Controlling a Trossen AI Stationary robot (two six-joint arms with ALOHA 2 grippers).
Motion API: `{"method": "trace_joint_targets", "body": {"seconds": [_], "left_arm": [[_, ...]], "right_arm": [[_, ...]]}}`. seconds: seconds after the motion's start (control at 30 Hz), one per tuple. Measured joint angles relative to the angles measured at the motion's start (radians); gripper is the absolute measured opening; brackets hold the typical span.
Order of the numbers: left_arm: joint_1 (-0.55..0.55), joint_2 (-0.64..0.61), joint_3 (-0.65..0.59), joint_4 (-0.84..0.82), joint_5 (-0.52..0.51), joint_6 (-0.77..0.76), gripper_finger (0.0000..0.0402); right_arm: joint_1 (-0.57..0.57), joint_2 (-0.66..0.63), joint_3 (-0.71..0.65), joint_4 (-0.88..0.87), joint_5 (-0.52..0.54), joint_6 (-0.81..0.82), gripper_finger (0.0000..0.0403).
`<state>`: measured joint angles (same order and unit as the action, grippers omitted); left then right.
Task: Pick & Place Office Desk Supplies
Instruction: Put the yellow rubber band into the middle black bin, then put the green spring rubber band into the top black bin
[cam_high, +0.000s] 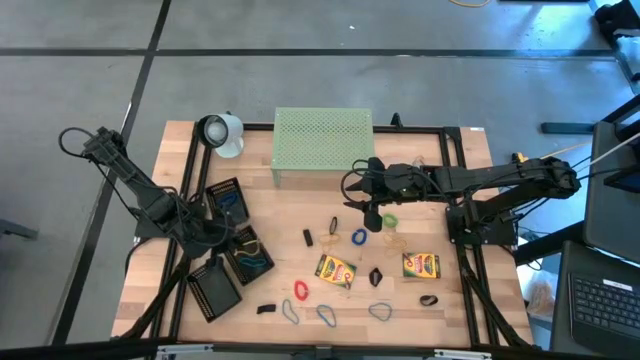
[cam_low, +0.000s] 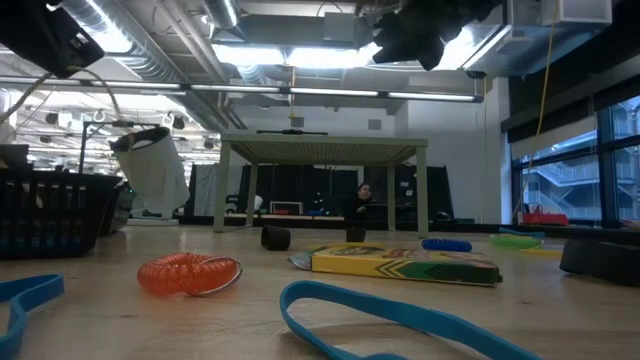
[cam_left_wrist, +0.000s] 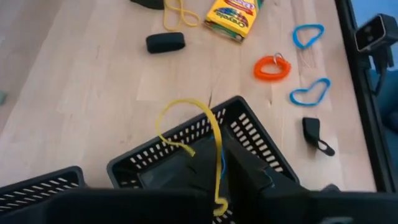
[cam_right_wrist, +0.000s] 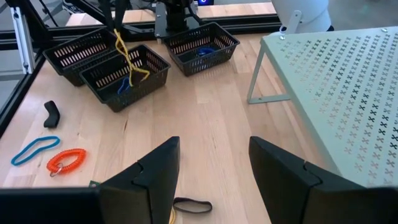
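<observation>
— Dangling from the left gripper (cam_left_wrist: 214, 186), a yellow rubber band (cam_left_wrist: 198, 140) hangs over the middle black mesh tray (cam_left_wrist: 261, 140); the fingertips pinch its upper end.

— And the right gripper (cam_right_wrist: 214, 180)?

— Its fingers (cam_right_wrist: 158, 171) stand released, grasping nothing, above bare wood beside the pale-green stand (cam_right_wrist: 339, 81). A dark band (cam_right_wrist: 193, 205) lies between them.

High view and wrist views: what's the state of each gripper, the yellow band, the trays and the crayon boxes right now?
Left gripper: over the middle tray.
Yellow band: hanging at the left gripper, lower end in the middle tray.
Right gripper: open, empty, above the table.
Crayon boxes: closed, lying flat on the table.
Far tray: blue bands inside.
</observation>
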<state>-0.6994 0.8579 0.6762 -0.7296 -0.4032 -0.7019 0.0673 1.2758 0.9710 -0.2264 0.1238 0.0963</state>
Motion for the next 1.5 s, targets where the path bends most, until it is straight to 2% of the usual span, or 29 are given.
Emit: {"method": "trace_joint_targets", "body": {"seconds": [0.2, 0.3, 0.43, 0.57, 0.7, 0.87, 0.93, 1.0, 1.1, 1.17, 1.5], "left_arm": [[0.000, 0.000, 0.000, 0.000, 0.006, 0.025, 0.0066], [0.000, 0.000, 0.000, 0.000, 0.051, 0.026, 0.0077], [0.000, 0.000, 0.000, 0.000, 0.115, 0.027, 0.0083], [0.000, 0.000, 0.000, 0.000, 0.089, 0.027, 0.0082], [0.000, 0.001, 0.000, 0.000, 0.035, 0.027, 0.0083], [0.000, 0.001, 0.000, 0.000, -0.007, 0.035, 0.0082], [0.000, 0.000, 0.000, 0.000, -0.023, 0.051, 0.0082], [0.000, 0.001, 0.000, 0.000, -0.035, 0.061, 0.0083], [0.000, 0.000, 0.000, 0.000, -0.052, 0.061, 0.0084], [0.000, 0.001, 0.000, 0.001, -0.052, 0.061, 0.0082], [0.001, 0.001, 0.000, 0.003, -0.054, 0.095, 0.0079]], "right_arm": [[0.000, 0.000, 0.000, -0.002, 0.000, 0.000, 0.0195], [0.000, 0.000, 0.000, -0.003, 0.000, 0.000, 0.0195], [0.000, 0.000, 0.000, -0.020, 0.000, 0.000, 0.0195], [0.000, 0.000, 0.000, -0.057, 0.056, 0.013, 0.0195], [-0.019, 0.000, 0.000, -0.213, 0.187, 0.141, 0.0195], [-0.071, 0.005, 0.000, -0.505, 0.205, 0.384, 0.0195], [-0.083, 0.009, -0.001, -0.592, 0.185, 0.434, 0.0195], [-0.085, 0.020, -0.001, -0.619, 0.116, 0.444, 0.0195], [-0.078, 0.044, -0.027, -0.581, -0.015, 0.446, 0.0195], [-0.071, 0.071, -0.061, -0.528, -0.059, 0.446, 0.0195], [-0.061, 0.219, -0.126, -0.494, -0.093, 0.587, 0.0195]]}}
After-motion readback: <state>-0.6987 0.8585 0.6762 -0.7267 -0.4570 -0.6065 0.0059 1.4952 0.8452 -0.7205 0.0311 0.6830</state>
